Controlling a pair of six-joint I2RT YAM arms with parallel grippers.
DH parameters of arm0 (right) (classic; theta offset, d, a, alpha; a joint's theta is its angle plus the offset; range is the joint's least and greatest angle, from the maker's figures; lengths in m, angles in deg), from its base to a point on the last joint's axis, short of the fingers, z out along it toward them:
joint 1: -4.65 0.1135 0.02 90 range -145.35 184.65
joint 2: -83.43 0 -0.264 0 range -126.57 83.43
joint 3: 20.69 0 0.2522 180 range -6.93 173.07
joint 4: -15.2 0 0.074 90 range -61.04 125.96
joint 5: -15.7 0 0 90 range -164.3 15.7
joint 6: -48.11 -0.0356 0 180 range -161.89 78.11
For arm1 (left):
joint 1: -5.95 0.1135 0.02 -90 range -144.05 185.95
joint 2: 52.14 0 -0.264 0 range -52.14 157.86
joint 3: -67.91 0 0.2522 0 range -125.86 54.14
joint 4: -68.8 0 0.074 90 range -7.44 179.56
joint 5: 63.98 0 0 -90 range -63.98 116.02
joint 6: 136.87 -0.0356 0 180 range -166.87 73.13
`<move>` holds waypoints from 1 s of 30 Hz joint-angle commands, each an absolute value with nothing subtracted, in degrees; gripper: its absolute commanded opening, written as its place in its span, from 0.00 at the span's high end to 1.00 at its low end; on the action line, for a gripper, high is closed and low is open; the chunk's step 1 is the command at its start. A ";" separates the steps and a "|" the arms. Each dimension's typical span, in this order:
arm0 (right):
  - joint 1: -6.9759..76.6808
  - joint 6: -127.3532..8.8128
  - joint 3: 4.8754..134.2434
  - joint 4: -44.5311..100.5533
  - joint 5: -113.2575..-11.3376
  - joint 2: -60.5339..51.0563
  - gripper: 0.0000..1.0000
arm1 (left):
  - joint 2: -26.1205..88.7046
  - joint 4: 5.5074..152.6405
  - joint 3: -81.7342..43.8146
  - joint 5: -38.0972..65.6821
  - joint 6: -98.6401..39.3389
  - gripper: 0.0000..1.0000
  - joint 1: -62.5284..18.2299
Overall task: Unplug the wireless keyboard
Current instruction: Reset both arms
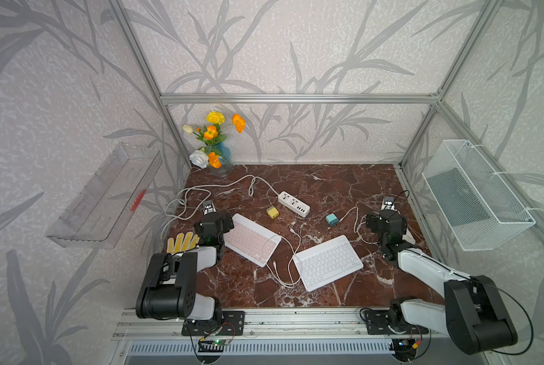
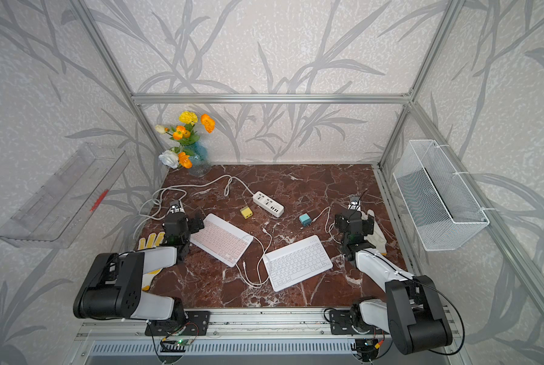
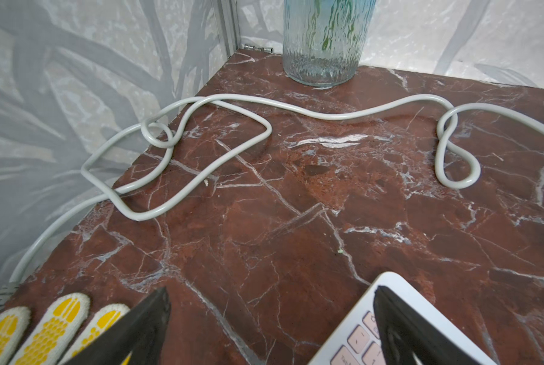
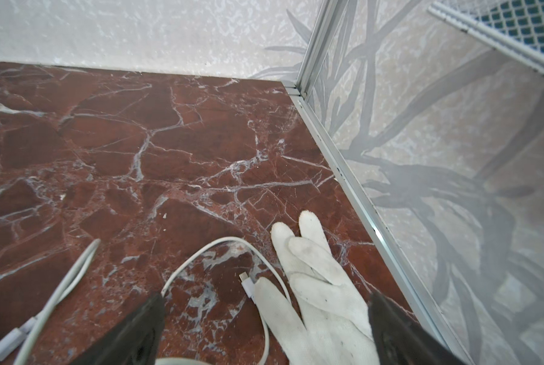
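Left gripper (image 3: 270, 289) sat low with jaws wide apart and empty. One finger (image 3: 397, 319) was over a corner of the pink keyboard (image 1: 251, 240), the other just beside a yellow-dotted glove (image 3: 52, 328). Right gripper (image 4: 266, 297) was likewise spread and holding nothing, over a white glove (image 4: 321, 284) and a loose cable end (image 4: 245, 282), well apart from the white keyboard (image 1: 329, 262). In both top views the pink keyboard lay on the table (image 1: 327, 189) with its long axis diagonal, running from the left gripper toward mid-table. A thin cable (image 1: 288, 275) met it at the far corner, the one nearest the white keyboard. So the plug sat at the opposite end of the board from the left jaws, between the two keyboards. Couldn't tell whether that tangle also entered the white keyboard's near corner. My read: the left arm was the closer one to that plug, but it would need to travel the board's whole length to reach it, with the right arm free to pin the board.
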State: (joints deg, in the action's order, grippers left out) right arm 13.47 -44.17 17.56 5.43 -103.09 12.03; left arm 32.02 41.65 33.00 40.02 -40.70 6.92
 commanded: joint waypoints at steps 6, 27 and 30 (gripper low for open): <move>13.62 -41.18 14.31 -12.43 -93.58 5.87 0.01 | 35.84 34.11 31.26 39.86 -42.85 0.00 5.91; 11.08 -40.01 15.60 -19.72 -83.88 -4.29 0.01 | 35.05 36.38 30.85 39.74 -42.80 0.00 5.95; 11.12 -40.01 15.61 -20.20 -83.90 -4.60 0.01 | 35.05 36.35 30.83 39.73 -42.75 0.00 5.95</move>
